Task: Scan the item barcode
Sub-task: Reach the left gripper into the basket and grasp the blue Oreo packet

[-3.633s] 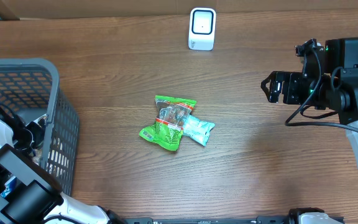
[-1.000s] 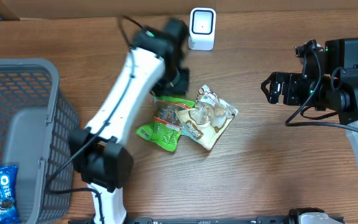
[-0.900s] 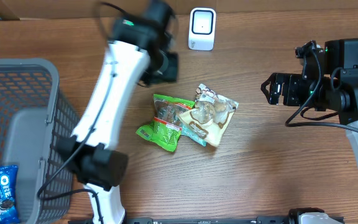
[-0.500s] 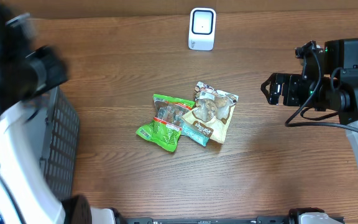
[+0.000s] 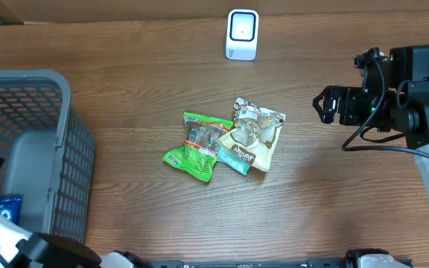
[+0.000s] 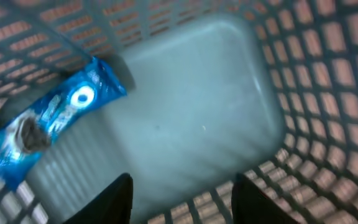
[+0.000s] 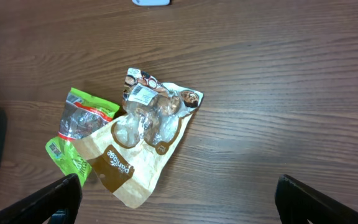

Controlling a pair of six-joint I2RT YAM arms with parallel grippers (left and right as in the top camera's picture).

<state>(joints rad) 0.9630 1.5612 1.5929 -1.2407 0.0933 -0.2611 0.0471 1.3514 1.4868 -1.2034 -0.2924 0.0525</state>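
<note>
Left gripper (image 6: 183, 182): fingers are standing partly apart, gripping nothing, hanging over the glossy blue Oreo pack (image 6: 42, 121) inside the grey mesh basket (image 5: 58, 112).
Right gripper (image 7: 178, 183): jaws are gaping wide, empty, hovering above the wood-grain table (image 5: 334, 193).
Change: the left arm, by the white scanner (image 5: 242, 33) a second ago, is now back at the basket.
Item: the crinkly tan pouch (image 5: 253, 141) is lying label-up, overlapping the green bag (image 5: 196, 149), mid-table.

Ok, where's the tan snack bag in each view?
Overhead: tan snack bag mid-frame, just right of the green packet.
Right wrist: left of centre, overlapping the green packet.
Left wrist: not in it.
Shared landmark: the green packet.
</note>
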